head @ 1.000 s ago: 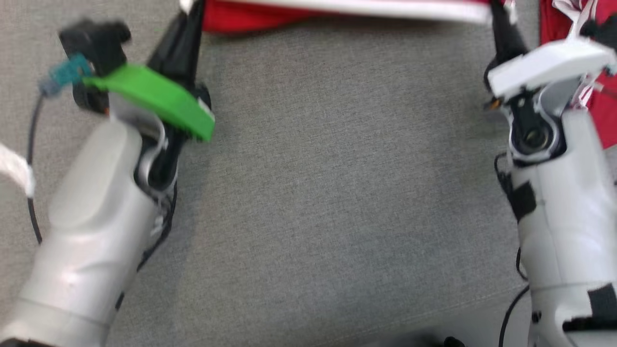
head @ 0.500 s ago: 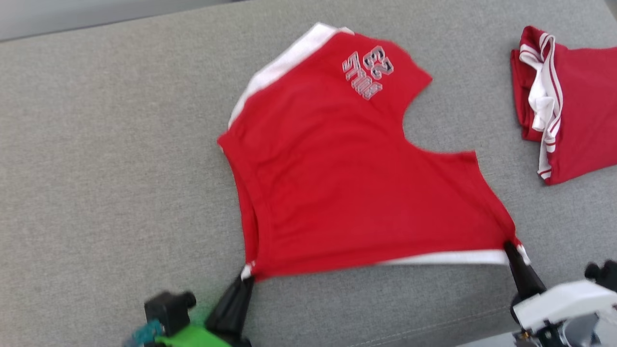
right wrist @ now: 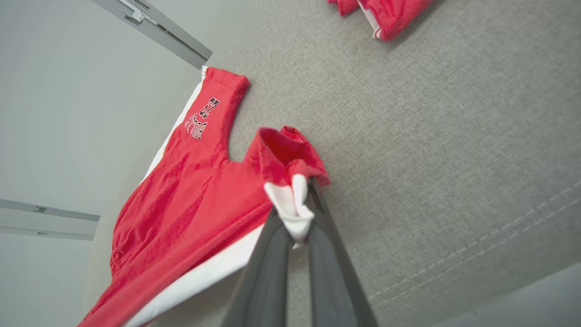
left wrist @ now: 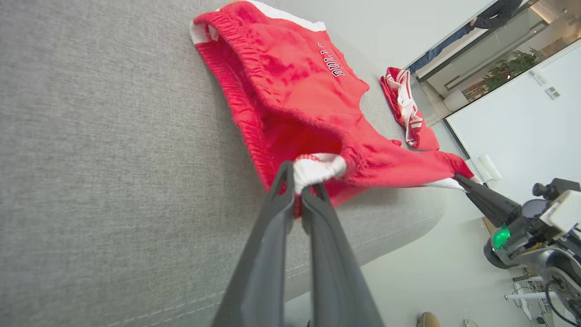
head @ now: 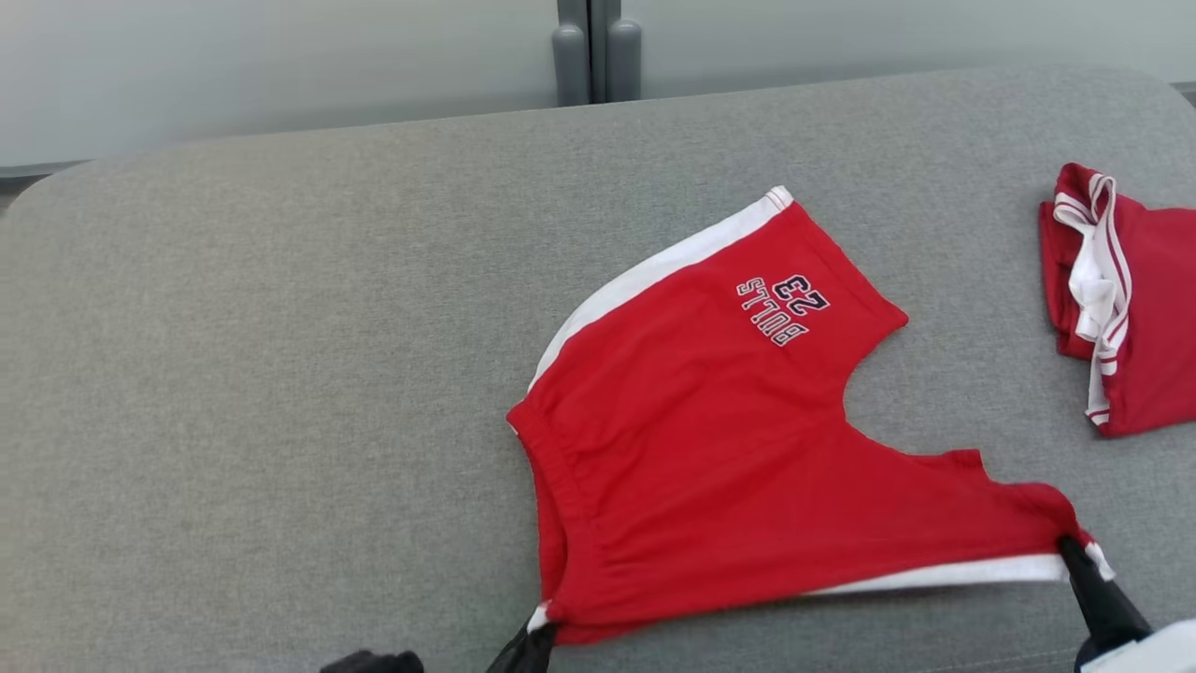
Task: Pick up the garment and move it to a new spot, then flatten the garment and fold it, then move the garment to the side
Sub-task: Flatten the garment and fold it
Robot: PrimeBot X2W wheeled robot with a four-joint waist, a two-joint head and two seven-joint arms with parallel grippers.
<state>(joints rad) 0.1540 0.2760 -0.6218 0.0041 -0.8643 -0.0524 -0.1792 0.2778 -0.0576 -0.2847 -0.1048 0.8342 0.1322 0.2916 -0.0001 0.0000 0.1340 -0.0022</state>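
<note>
The garment (head: 710,449) is a pair of red shorts with a white side stripe and "BULLS 23" print, lying spread on a grey padded surface (head: 280,374). Its near edge is pulled taut between both grippers. At the lower middle of the head view, my left gripper (head: 534,637) is shut on the waistband corner. The left wrist view shows that gripper (left wrist: 299,179) pinching the garment (left wrist: 290,91) by a white bunch of cloth. My right gripper (head: 1070,547) is shut on the white-striped leg-hem corner. In the right wrist view, this gripper (right wrist: 297,204) lifts that corner of the garment (right wrist: 181,190) slightly.
A second red-and-white garment (head: 1121,299) lies folded at the far right of the surface. The padded surface's front edge with its seam (left wrist: 363,254) runs just below the grippers. A pale wall with a grey post (head: 593,47) stands behind. A person (left wrist: 490,18) is far off.
The head camera has tilted up from the forearms to the whole garment. Both grippers keep hold of the same two corners, with the near edge stretched between them.
</note>
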